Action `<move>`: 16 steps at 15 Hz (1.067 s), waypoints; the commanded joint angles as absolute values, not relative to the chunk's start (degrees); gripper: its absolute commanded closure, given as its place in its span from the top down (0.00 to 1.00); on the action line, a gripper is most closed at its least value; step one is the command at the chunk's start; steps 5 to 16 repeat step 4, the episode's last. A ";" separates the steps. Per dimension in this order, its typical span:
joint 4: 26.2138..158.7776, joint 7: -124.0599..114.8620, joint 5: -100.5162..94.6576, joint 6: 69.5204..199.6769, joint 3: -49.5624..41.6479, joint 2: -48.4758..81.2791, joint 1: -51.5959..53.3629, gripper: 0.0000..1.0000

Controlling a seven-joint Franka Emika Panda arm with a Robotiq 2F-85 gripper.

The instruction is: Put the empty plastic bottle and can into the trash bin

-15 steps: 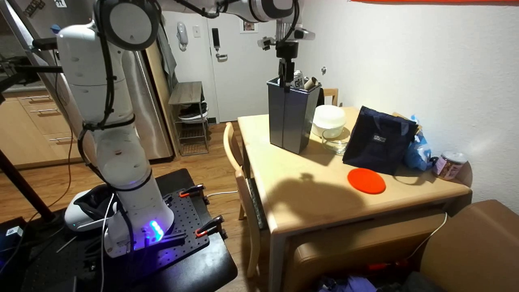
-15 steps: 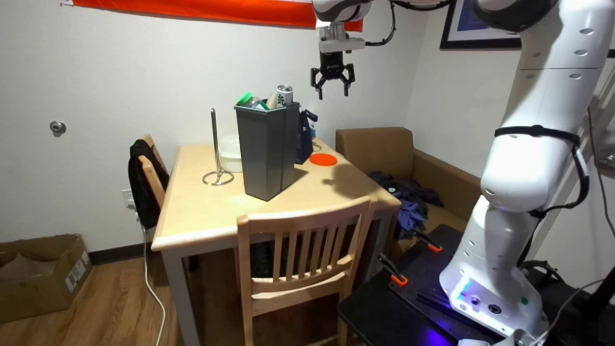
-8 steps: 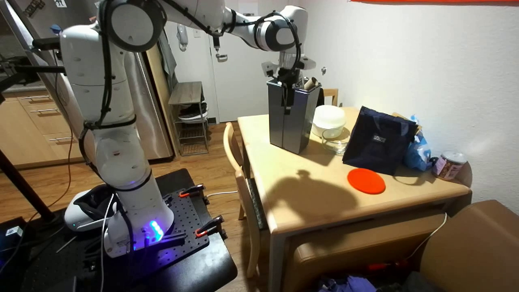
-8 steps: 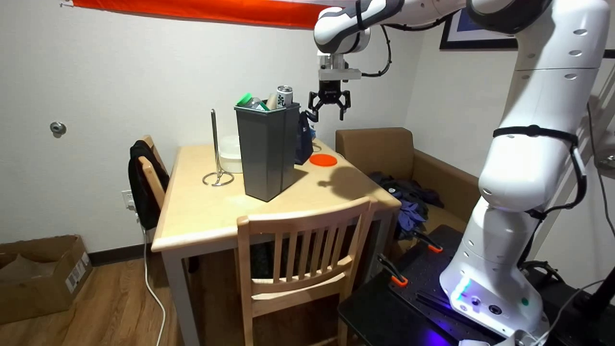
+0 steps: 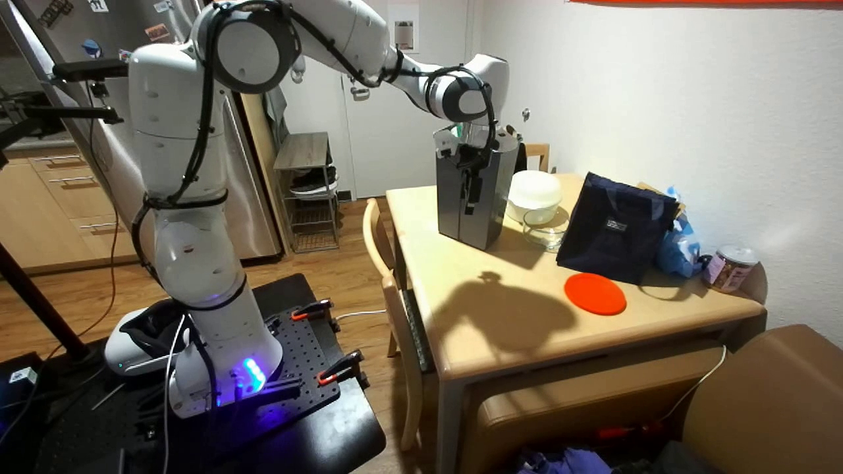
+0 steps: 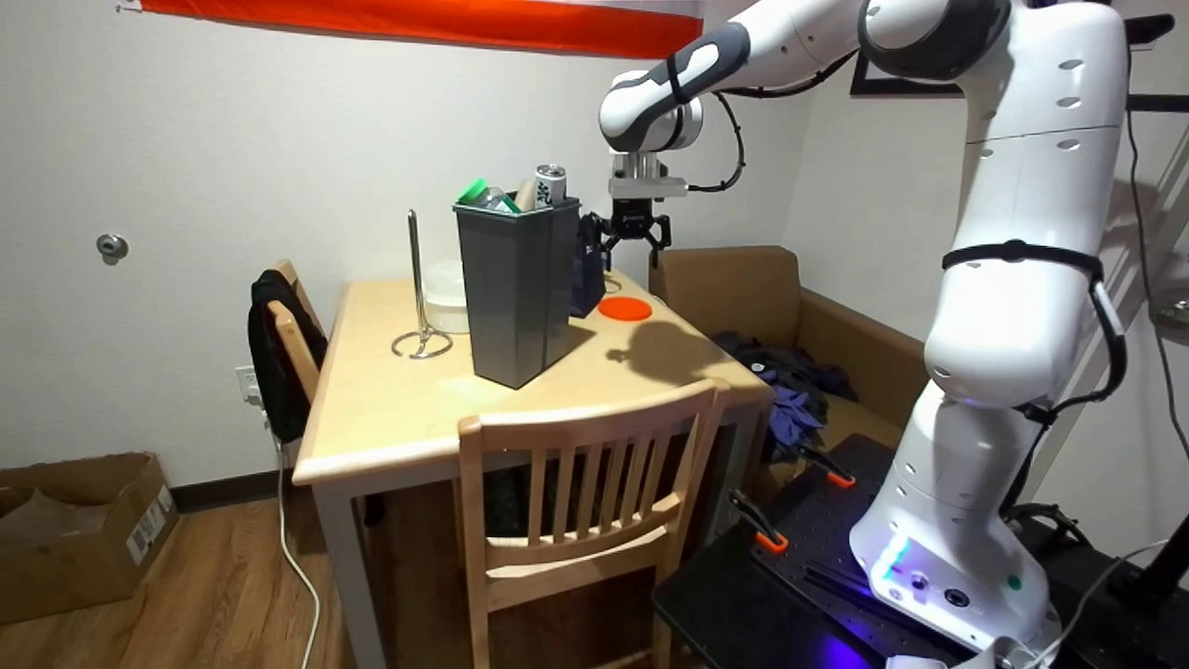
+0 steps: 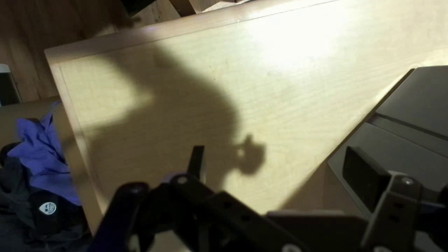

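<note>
The dark grey trash bin (image 6: 509,288) stands upright on the table; it also shows in an exterior view (image 5: 449,191) and at the right of the wrist view (image 7: 416,101). The clear bottle with the green cap (image 6: 474,191) lies tilted in the bin's mouth. The greyish can (image 6: 551,188) sits at the bin's top, its upper part above the rim. The arm hides the can in an exterior view. My gripper (image 6: 633,260) is open and empty beside the bin, below rim height and above the table. It also shows in an exterior view (image 5: 469,197) and the wrist view (image 7: 276,161).
A cardboard tube (image 6: 526,196) sticks out of the bin. A navy bag (image 5: 616,227), an orange disc (image 5: 595,293), a white bowl (image 5: 535,191) and a jar (image 5: 730,268) are on the table. A metal stand (image 6: 420,307) is near the bin. A chair (image 6: 594,418) stands at the table.
My open gripper has moved down from about the bin's rim height to beside its upper wall. The bin, bottle and can have not moved.
</note>
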State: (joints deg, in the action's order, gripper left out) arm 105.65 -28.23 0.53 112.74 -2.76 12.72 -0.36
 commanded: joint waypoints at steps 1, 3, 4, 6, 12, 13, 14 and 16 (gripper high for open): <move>107.73 -26.91 3.37 115.04 -3.52 11.91 -1.17 1.00; 106.11 -28.14 2.10 113.68 -3.66 13.16 -0.60 1.00; 106.16 -28.09 2.60 113.91 -3.76 13.15 -0.78 1.00; 106.16 -28.09 2.60 113.91 -3.76 13.15 -0.78 1.00; 106.16 -28.09 2.60 113.91 -3.76 13.15 -0.78 1.00; 106.16 -28.09 2.60 113.91 -3.76 13.15 -0.78 1.00; 106.16 -28.09 2.60 113.91 -3.76 13.15 -0.78 1.00; 106.16 -28.09 2.60 113.91 -3.76 13.15 -0.78 1.00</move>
